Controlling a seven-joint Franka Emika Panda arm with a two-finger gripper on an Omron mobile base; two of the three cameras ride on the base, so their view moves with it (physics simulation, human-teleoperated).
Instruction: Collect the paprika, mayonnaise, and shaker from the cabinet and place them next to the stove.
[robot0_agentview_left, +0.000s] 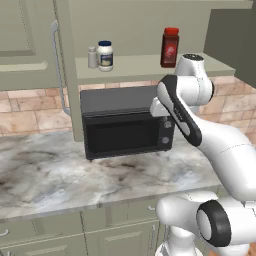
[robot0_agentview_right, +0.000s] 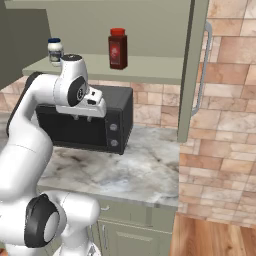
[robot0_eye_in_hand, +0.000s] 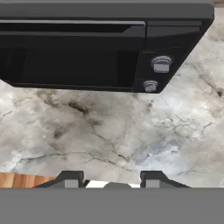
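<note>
The cabinet (robot0_agentview_left: 65, 75) is standing open, its panelled door (robot0_agentview_left: 27, 42) swung out to the left in the left base view, with the long silver bar handle (robot0_agentview_left: 57, 65) running down its edge. All three items are sitting on the inner shelf (robot0_agentview_left: 145, 67). The paprika (robot0_agentview_left: 170, 47) is standing upright toward the right of the shelf, well apart from the other two. The mayonnaise (robot0_agentview_left: 105, 55) is resting near the left end, and the shaker (robot0_agentview_left: 92, 57) is standing just beside it on its left, apparently touching or nearly so, though the view is too coarse to settle that. In the right base view the paprika (robot0_agentview_right: 117, 48) is showing mid-shelf and the mayonnaise (robot0_agentview_right: 55, 51) is peeking out behind the arm's upper joint.

Below the shelf a black microwave (robot0_agentview_left: 127, 122) is sitting on the marble counter (robot0_agentview_left: 50, 175). The arm is bending in front of the microwave, with the hand pointing down at the counter. In the hand view the gripper (robot0_eye_in_hand: 113, 179) is hovering over the bare marble counter (robot0_eye_in_hand: 109, 135), its two fingertips (robot0_eye_in_hand: 72, 180) set apart with nothing between them, so it is standing open and empty. The microwave front (robot0_eye_in_hand: 87, 48) with its two knobs (robot0_eye_in_hand: 161, 64) is lying across the top of that view.
</note>
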